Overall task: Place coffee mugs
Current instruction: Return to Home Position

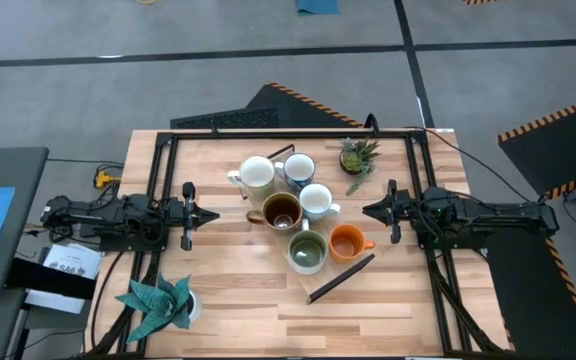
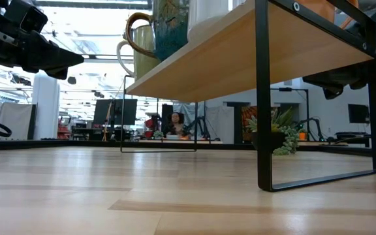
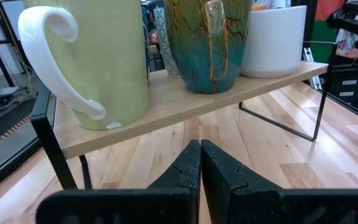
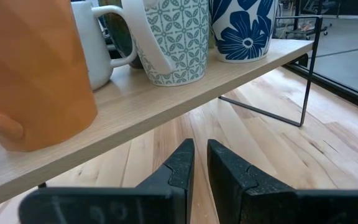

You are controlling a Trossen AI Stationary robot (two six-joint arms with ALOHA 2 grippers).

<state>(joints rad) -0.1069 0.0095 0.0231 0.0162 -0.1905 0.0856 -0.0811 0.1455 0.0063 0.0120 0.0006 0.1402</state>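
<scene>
Altogether six coffee mugs crowd one shelf.

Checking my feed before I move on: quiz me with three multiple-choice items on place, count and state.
1. Which side of the mug cluster is the orange mug on?
A. the left arm's side
B. the right arm's side
C. the middle of the cluster

2. How many mugs are there?
A. four
B. five
C. six

3. How is the left end effector?
A. shut, holding nothing
B. wide open
C. shut on a mug

Key: 1 B, the orange mug is the cluster's nearest to the right arm. 2 C, the high view shows six, from the cream mug round to the orange one. 3 A, the left end effector has its fingers pressed together short of the shelf, nothing between them.
</scene>
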